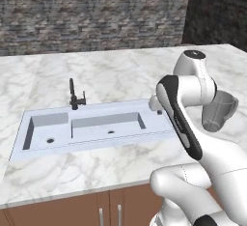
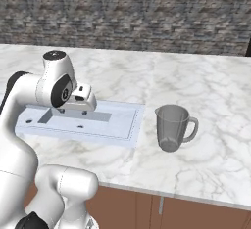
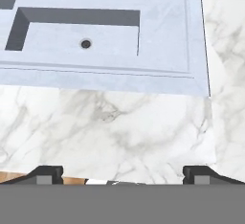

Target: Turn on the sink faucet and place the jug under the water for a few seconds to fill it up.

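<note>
1. The sink [image 1: 159, 134] is set into a marble counter [image 1: 111, 75], a pale double basin with a divider and one dark drain hole in each half.
2. The sink faucet [image 1: 74, 96], thin and black, stands at the back rim of the sink, about over the divider, with its short lever sticking out to the side. I see no stream coming from it.
3. The jug [image 2: 171, 127] stands upright on the counter to the right of the sink, apart from the sink's edge, with its handle turned away from the basin.
4. From the left base view the jug shows partly behind the arm's upper link.
5. The gripper [image 3: 122, 173] hangs above the front part of the counter, looking down at the sink's right basin and the marble strip before it.
6. Its two dark fingertips [image 3: 45, 172] stand far apart at the bottom corners of the hand view, jaws spread wide, with nothing between them but bare marble.
7. Wooden cabinet doors [image 1: 96, 208] with metal handles run below the counter, and a grey stone wall [image 1: 91, 12] rises behind it.
</note>
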Controlling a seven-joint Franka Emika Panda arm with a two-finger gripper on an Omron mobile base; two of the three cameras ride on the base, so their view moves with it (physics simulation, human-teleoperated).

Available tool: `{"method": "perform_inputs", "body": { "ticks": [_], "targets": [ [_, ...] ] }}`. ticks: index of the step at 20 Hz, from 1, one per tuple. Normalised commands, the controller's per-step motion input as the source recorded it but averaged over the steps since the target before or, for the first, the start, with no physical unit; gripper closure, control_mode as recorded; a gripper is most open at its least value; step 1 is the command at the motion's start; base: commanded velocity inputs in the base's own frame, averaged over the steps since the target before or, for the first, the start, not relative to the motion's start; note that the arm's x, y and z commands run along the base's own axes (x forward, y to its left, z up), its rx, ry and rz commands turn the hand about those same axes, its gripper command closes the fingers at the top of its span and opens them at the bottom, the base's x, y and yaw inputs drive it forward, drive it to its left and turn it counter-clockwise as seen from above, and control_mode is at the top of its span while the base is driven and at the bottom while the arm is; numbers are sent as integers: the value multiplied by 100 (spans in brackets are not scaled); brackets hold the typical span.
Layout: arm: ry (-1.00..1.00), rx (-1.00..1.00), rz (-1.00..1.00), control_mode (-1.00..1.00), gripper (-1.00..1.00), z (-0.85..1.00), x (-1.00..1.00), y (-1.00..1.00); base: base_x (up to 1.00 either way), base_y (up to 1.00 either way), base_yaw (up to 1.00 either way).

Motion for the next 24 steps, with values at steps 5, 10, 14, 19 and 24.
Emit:
{"method": "perform_inputs", "body": {
  "ticks": [5, 10, 14, 19, 24],
  "targets": [
    [0, 0, 0, 100, -100, 0, 0, 0, 2, 31, 0],
    [0, 0, 0, 100, -100, 0, 0, 0, 11, 0, 0],
    [0, 0, 0, 100, -100, 0, 0, 0, 14, 0, 0],
    [-6, 0, 5, -100, -100, -11, 6, 0, 3, 0, 1],
    [-28, 8, 34, -100, -100, -27, 79, 5, 0, 0, 0]
  ]
}}
